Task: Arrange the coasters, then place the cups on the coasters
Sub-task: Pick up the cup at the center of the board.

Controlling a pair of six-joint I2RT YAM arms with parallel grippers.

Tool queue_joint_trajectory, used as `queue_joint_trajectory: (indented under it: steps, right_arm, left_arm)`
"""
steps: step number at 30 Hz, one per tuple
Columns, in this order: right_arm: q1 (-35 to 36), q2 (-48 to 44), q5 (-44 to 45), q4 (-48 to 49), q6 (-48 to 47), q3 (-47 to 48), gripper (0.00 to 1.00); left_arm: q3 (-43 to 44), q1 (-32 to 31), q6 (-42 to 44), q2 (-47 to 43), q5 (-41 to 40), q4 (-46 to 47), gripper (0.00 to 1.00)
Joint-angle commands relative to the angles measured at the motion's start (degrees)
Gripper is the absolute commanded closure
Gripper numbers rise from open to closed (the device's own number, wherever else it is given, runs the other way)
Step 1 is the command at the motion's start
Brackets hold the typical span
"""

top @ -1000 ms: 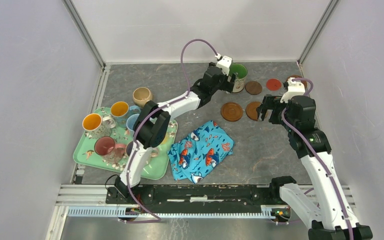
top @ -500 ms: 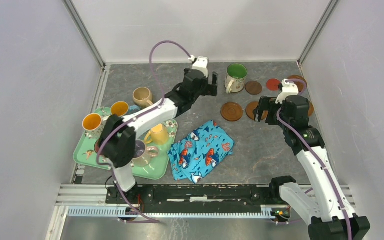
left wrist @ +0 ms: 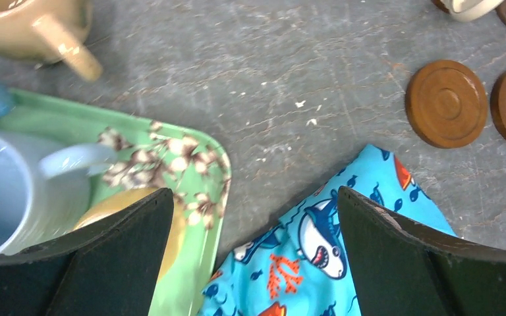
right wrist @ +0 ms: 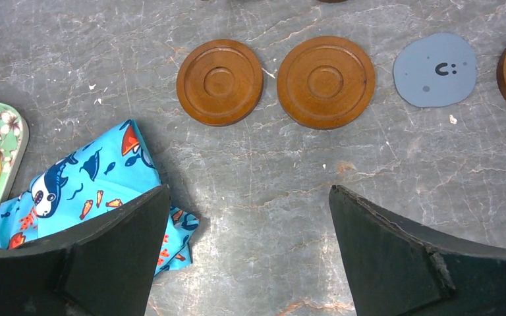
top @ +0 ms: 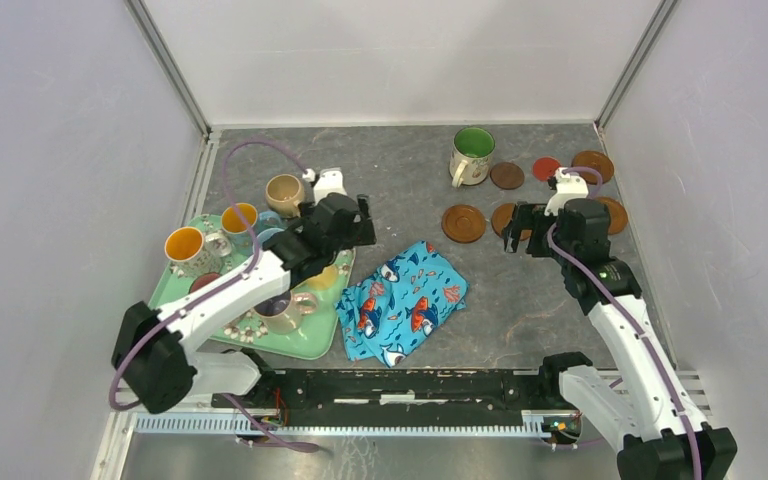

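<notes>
Left end effector [left wrist: 253,217] spread wide over floral tray [left wrist: 219,172] corner; glossy mugs [top: 185,245] crowd it. Right end effector [right wrist: 247,210] spread above two ringed wooden coasters [right wrist: 219,81]. Green-lined mug [top: 472,155] far back, beside a smooth brown disc [top: 506,175].

The table [top: 400,180] has a dark grey top with a marble pattern. On its left side lies a green floral tray [top: 318,346], and just behind the tray a beige mug [top: 284,192] stands directly on the top. Near the front middle, just beside the tray, lies a crumpled blue fish-print cloth [top: 405,300]. On the right side lie flat round discs: a ringed brown coaster [right wrist: 219,81], a second ringed brown coaster [right wrist: 325,81] close beside it, and a blue-grey coaster [right wrist: 435,69] to their right. Further back are a plain brown coaster [top: 507,175], a red coaster [top: 547,168] and another brown coaster [top: 592,160]. A cream mug with green inside [top: 472,155] stands just left of the plain brown one; I cannot tell if a coaster is under it.
</notes>
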Motion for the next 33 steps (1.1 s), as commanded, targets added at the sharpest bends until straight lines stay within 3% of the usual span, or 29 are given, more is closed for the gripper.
queue_joint_trajectory:
  steps: [1, 8, 13, 21, 33]
  right_arm:
    - [0.88, 0.62, -1.15, 3.58, -0.76, -0.37, 0.02]
    - [3.23, 2.82, -0.56, 5.03, -0.36, 0.34, 0.02]
    - [5.78, 4.82, -0.15, 5.88, 0.21, 0.81, 0.02]
    - [7.7, 3.92, 1.16, 5.16, 0.67, 2.26, 0.02]
    - [7.78, 0.62, 2.7, 2.96, 0.07, 2.59, 0.02]
  left_arm:
    - [-2.1, -0.18, -9.05, -6.84, -6.25, -8.12, 0.0]
    - [-1.37, 0.19, -18.05, -10.23, -13.1, -18.1, 0.0]
    - [-0.72, 5.42, -15.51, -8.86, -13.34, -14.59, 0.0]
    - [5.85, 15.84, -11.4, 3.18, -12.69, -6.48, 0.0]
    - [16.16, 19.99, -12.58, 22.64, -18.63, -4.48, 0.11]
